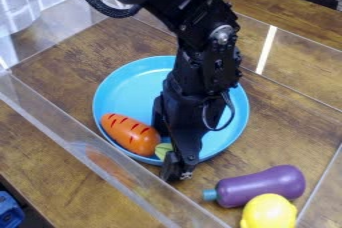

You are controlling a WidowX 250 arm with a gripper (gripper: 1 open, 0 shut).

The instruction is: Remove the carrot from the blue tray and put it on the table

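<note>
The orange carrot lies in the front part of the blue tray, its green end pointing right toward the arm. The tray sits on the dark wood table. My black gripper reaches down over the tray's front rim, just right of the carrot's green end. Its fingertips are near the table in front of the tray. From this angle the gap between the fingers does not show clearly, and nothing is seen held in it.
A purple eggplant and a yellow lemon lie on the table at the front right. A clear plastic wall runs along the front left, another at the back right.
</note>
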